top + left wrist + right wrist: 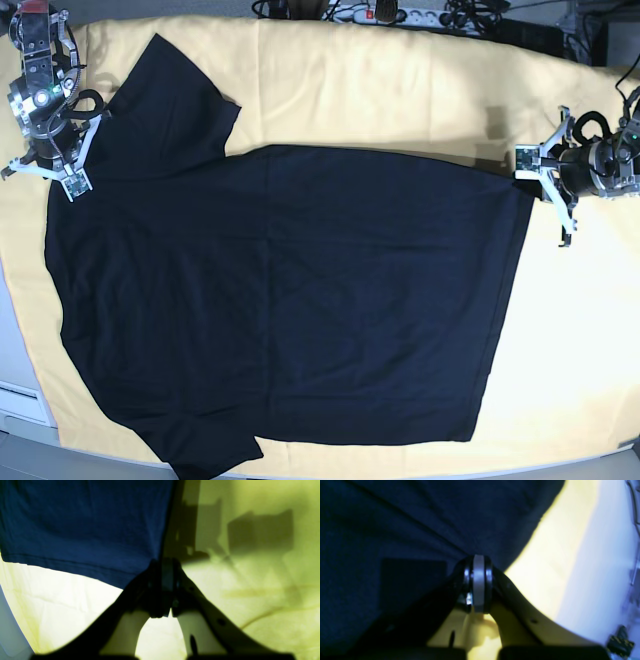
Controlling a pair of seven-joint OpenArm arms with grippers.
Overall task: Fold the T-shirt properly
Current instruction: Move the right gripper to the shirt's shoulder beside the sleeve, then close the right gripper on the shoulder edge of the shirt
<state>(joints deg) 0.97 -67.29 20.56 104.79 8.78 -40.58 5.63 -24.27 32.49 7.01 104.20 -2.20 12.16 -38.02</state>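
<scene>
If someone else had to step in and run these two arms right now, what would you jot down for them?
Left gripper: shut on the hem corner of the plain black short-sleeved T-shirt.
Right gripper: shut on the shirt's shoulder edge.
The shirt lies spread flat on the pale yellow cloth, collar end toward the right arm.
Done: both corners along one side gripped.
Left: every fold; none made yet.

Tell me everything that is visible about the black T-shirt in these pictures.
The T-shirt is plain black, short-sleeved, of soft matte fabric. It lies spread flat on the yellow cloth, sideways in the base view: sleeves and shoulders on that view's left, the stitched hem on its right. Only faint creases show. The right gripper is shut on the shoulder edge near the upper sleeve; the left gripper is shut on the upper hem corner. No print is visible here.
</scene>
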